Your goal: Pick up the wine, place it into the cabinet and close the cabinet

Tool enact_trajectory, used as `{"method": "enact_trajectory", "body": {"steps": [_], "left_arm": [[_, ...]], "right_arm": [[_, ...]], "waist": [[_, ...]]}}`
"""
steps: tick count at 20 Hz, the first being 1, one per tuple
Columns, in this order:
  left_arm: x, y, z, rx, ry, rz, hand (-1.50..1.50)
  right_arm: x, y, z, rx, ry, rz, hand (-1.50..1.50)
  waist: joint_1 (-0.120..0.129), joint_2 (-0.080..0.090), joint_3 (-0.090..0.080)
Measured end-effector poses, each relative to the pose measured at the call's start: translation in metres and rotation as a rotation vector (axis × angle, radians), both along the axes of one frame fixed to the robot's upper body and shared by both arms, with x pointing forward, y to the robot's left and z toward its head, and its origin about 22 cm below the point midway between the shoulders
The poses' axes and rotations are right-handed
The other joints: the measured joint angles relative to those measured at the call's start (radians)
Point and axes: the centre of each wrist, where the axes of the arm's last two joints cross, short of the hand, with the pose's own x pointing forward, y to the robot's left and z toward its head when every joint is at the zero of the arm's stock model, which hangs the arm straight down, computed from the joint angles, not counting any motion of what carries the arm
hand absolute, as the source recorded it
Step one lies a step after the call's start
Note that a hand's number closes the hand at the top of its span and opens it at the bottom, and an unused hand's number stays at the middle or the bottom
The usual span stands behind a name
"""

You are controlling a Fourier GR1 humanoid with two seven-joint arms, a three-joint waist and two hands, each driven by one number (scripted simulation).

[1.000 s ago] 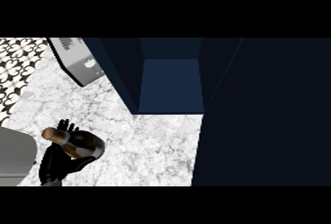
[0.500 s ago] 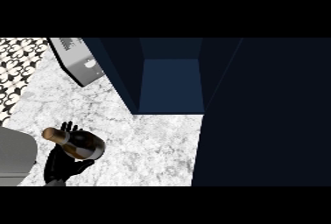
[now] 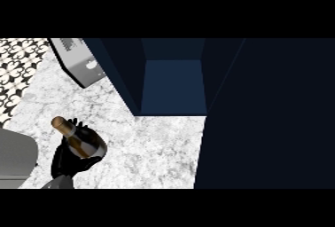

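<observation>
Left hand [image 3: 67, 160] w/ glossy brown wine btl [image 3: 82, 142]

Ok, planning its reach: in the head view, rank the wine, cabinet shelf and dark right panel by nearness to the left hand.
1. Wine: in the left hand, lower left.
2. Shelf: upper middle.
3. Panel: far right.

White marbled counter [image 3: 153, 148], black-and-white patterned surface [image 3: 20, 66] at left, grey slanted box [image 3: 82, 66] at upper left

wine [image 3: 82, 141] in left hand [image 3: 66, 162] near open cabinet [image 3: 173, 86]
</observation>
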Motion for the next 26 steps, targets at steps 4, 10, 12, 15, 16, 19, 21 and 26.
{"method": "enact_trajectory", "body": {"steps": [4,10,12,15,16,19,21,26], "left_arm": [[0.014,-0.007,0.005,-0.004,-0.012,0.022,1.50],[0.024,-0.018,0.006,-0.060,-0.014,0.033,1.50],[0.029,-0.019,0.008,-0.074,-0.013,0.025,1.50],[0.033,-0.024,0.009,-0.095,-0.016,0.008,1.50],[0.037,-0.026,0.011,-0.102,-0.021,0.000,1.50],[0.041,-0.030,0.014,-0.110,-0.029,-0.018,1.50],[0.040,-0.029,0.016,-0.117,-0.046,-0.026,1.50],[0.029,-0.030,0.013,-0.094,-0.097,-0.014,1.50]], "right_arm": [[-0.003,-0.003,-0.005,-0.011,0.006,-0.002,-1.50],[0.000,-0.001,0.003,-0.011,0.009,-0.005,-1.50],[0.000,-0.002,-0.002,-0.011,0.007,0.000,-1.50],[0.000,0.002,0.001,-0.009,0.012,0.009,-1.50],[0.003,-0.001,0.001,-0.013,0.007,0.000,-1.50],[0.002,-0.003,-0.002,-0.010,0.007,-0.005,-1.50],[0.000,-0.005,-0.003,-0.012,0.011,-0.010,-1.50],[0.004,-0.011,-0.004,-0.022,0.005,-0.025,-1.50]], "waist": [[-0.002,0.000,-0.002],[-0.001,0.001,-0.003],[-0.001,0.001,-0.004],[-0.001,0.001,-0.005],[-0.001,0.001,-0.005],[-0.001,0.001,-0.005],[0.001,0.000,-0.004],[0.003,0.000,-0.004]]}}
